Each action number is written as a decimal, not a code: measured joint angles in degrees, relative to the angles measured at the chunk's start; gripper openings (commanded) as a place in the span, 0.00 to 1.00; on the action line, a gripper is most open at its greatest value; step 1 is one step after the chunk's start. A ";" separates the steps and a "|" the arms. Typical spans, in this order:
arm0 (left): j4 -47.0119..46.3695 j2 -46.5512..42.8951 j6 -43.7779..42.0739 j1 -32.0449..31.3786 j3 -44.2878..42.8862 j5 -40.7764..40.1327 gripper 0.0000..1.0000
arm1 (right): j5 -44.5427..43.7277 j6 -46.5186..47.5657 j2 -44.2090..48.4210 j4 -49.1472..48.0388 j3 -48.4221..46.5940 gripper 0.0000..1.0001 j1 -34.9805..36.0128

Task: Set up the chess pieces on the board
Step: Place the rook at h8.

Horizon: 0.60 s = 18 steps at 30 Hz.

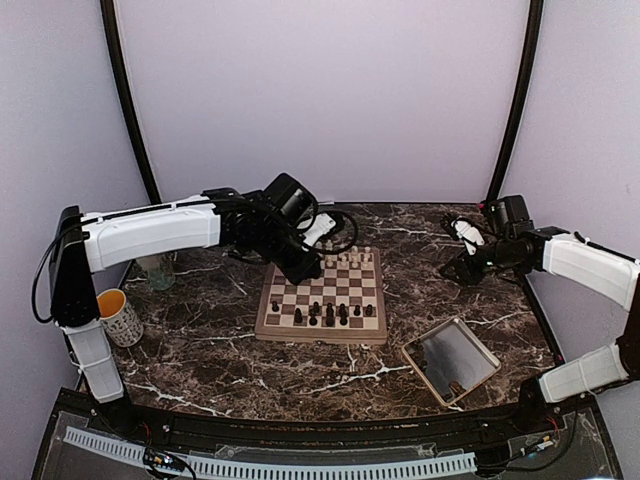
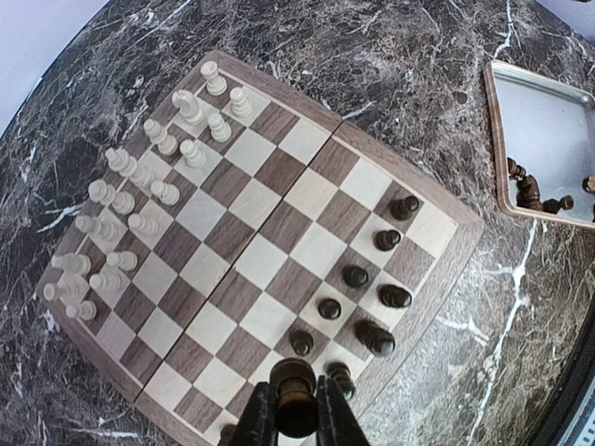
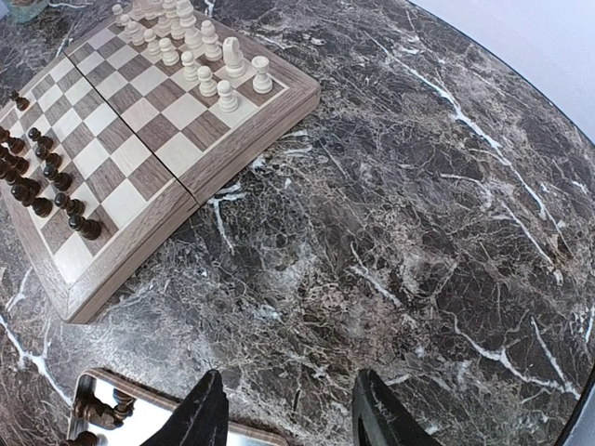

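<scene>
while one dark chess piece [image 2: 294, 383] is clamped between the narrowed jaws of the left gripper [image 2: 296, 413] above the board [image 2: 279, 228], other dark pieces [image 2: 388, 240] are ranged along one side, pale ones [image 2: 165, 192] opposite. the right gripper [image 3: 293, 413] is held half-open and empty over the table [image 3: 418, 232], near the tray [image 2: 548, 121].

One board [image 2: 279, 228] counted, one beige tray [image 2: 548, 130], one mug [image 1: 120, 320], roughly sixteen cream chessmen [image 2: 191, 110] tallied, at least nine dark chess pieces [image 2: 394, 296] counted at the board, a few more seen in the tray, number unclear
</scene>
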<state>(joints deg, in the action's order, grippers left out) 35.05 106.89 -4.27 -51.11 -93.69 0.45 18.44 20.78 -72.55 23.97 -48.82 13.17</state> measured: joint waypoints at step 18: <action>-3.58 -11.19 4.61 1.55 22.86 -2.64 0.07 | 1.09 0.17 -0.81 0.00 0.02 0.46 -0.02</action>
<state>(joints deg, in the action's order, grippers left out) 31.46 95.70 0.34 -49.56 -70.83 -2.20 19.53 20.95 -73.36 23.97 -48.80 13.15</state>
